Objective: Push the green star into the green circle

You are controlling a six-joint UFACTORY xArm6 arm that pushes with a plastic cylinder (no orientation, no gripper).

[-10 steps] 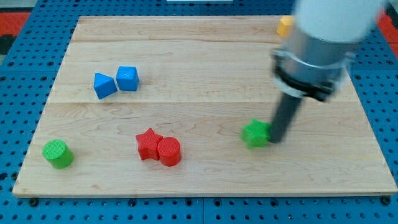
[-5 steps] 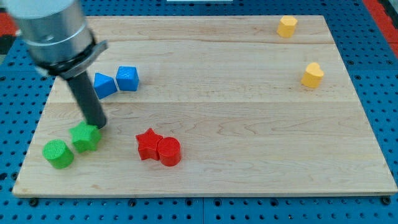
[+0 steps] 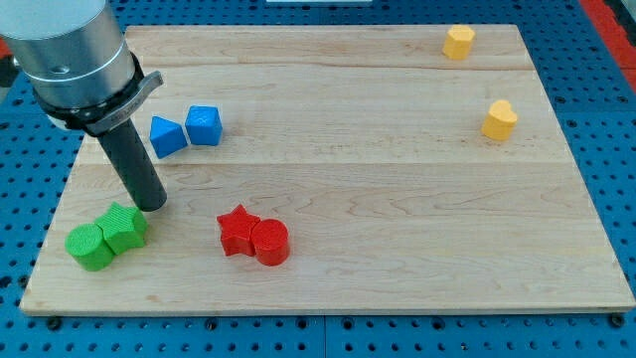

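The green star (image 3: 124,227) lies at the view's lower left of the wooden board, touching the green circle (image 3: 89,246), a short cylinder just to its lower left. My tip (image 3: 151,205) is the lower end of the dark rod. It stands just to the upper right of the green star, close to it or touching it.
A red star (image 3: 237,230) and a red cylinder (image 3: 270,242) touch each other at the bottom centre. Two blue blocks (image 3: 167,135) (image 3: 204,124) sit right of the rod. Two yellow blocks (image 3: 457,42) (image 3: 500,119) lie at the upper right. The board (image 3: 397,199) ends close below the green blocks.
The green star has moved from the board's right-centre all the way left and now touches the green circle. My rod moved with it, from the right side to the left.
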